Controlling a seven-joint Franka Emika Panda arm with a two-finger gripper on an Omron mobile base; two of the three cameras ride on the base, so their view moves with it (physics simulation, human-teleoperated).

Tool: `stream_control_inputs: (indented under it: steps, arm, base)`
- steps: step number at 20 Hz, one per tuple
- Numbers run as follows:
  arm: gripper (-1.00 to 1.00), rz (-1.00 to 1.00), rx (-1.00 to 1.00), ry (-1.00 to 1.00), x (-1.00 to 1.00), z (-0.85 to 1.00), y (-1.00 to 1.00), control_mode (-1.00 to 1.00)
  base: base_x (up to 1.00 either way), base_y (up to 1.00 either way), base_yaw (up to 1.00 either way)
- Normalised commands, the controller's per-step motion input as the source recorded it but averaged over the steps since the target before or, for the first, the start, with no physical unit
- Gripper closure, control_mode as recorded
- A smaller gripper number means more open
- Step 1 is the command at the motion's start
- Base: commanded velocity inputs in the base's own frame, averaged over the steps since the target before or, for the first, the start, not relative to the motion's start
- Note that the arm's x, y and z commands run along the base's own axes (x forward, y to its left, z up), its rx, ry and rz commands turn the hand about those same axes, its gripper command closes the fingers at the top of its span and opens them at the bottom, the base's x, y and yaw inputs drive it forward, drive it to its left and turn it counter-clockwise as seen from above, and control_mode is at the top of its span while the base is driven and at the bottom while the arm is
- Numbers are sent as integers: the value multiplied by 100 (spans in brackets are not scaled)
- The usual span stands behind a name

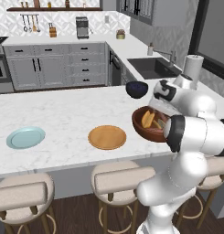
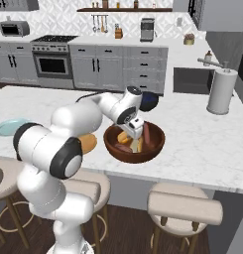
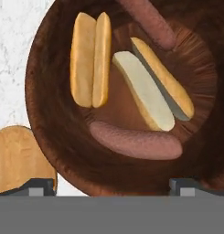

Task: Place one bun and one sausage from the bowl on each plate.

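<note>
The dark wooden bowl [image 3: 49, 114] lies right under my open gripper [image 3: 112, 185], whose fingertips [image 3: 35, 185] stand wide apart near its rim. Inside are a closed bun [image 3: 90, 59], a second bun [image 3: 152, 87] spread open, a sausage [image 3: 136, 139] nearest the fingers and another sausage [image 3: 147, 20] at the far wall. In the right base view my gripper [image 2: 137, 138] hangs just above the bowl [image 2: 135, 155], touching nothing. The orange plate [image 1: 107, 136] sits left of the bowl [image 1: 147, 134], and the blue-green plate [image 1: 25, 137] lies farther left. Both plates are bare.
A small dark blue bowl [image 1: 136, 89] stands just behind the wooden one. A paper towel roll [image 2: 222, 92] and the sink [image 1: 154, 67] are at the right. Stools [image 1: 122, 176] line the counter's near edge. My arm hides part of the orange plate [image 2: 88, 143].
</note>
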Motion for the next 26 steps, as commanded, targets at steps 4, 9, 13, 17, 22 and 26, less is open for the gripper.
stream_control_inputs:
  steps: [4, 9, 13, 17, 22, 26]
  arm:
    - [-100, -16, 0, 5, 47, -51, 0, -100]
    - [-100, -15, 0, 2, 64, -28, 0, -100]
    - [-100, -9, 0, 0, 57, -28, 0, -100]
    - [-100, -4, 0, 10, 45, -39, 0, -100]
    - [-100, 0, 1, 12, 24, -24, 0, -100]
    - [-100, 0, 0, 9, 18, -36, 0, -100]
  base:
    - [0, 0, 0]
    - [0, 0, 0]
    - [0, 0, 0]
    - [0, 0, 0]
    - [0, 0, 0]
    - [0, 0, 0]
